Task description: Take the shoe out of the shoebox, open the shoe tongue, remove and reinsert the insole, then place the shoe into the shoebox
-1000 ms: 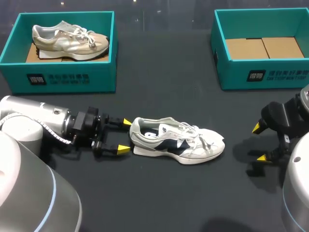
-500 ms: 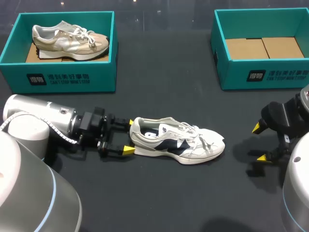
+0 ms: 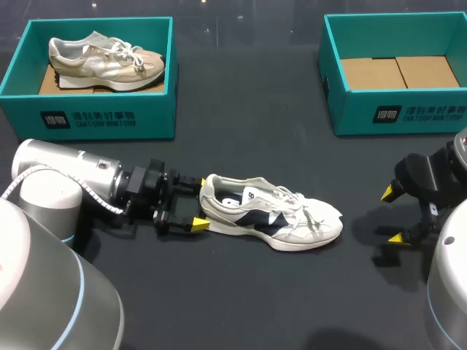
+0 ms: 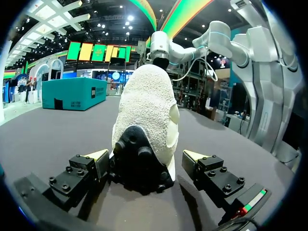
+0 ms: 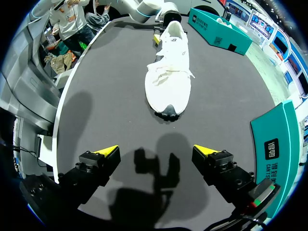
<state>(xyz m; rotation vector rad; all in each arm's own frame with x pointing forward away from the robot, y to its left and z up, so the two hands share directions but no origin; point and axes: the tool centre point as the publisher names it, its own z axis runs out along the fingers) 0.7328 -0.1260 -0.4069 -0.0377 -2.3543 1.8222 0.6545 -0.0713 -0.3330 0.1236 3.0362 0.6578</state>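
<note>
Lying on its sole on the dark table (image 3: 241,292), the white shoe (image 3: 273,215) w/ navy side panels has its heel end btwn the left gripper (image 3: 200,203) fingers, toe pointing away from them toward the right gripper (image 3: 392,215). Left jaws are spread, one yellow tip on each side of the heel. In the left wrist view the shoe's (image 4: 147,115) black heel tab fills the gap of the gripper (image 4: 144,158). One finger (image 4: 82,173) looks right up against it; the other (image 4: 211,173) stands off w/ a sliver of table showing, so no pinch. Shoe is laced across the top; tongue and insole can be seen.

Right gripper (image 5: 155,151) hangs low over the table, jaws wide apart, its shadow on the tabletop just ahead of the fingers. Shoe (image 5: 168,82) is well ahead of those fingers, toe cap nearest them, heel farthest. Teal shoebox (image 3: 354,109) w/ cardboard floor showing sits beyond the right gripper, and its wall (image 5: 276,144) shows just beside one finger in the right wrist view. Second teal box (image 3: 91,117) is off to the side of the left arm, well apart from its jaws, w/ a tan shoe (image 3: 106,58) inside.
</note>
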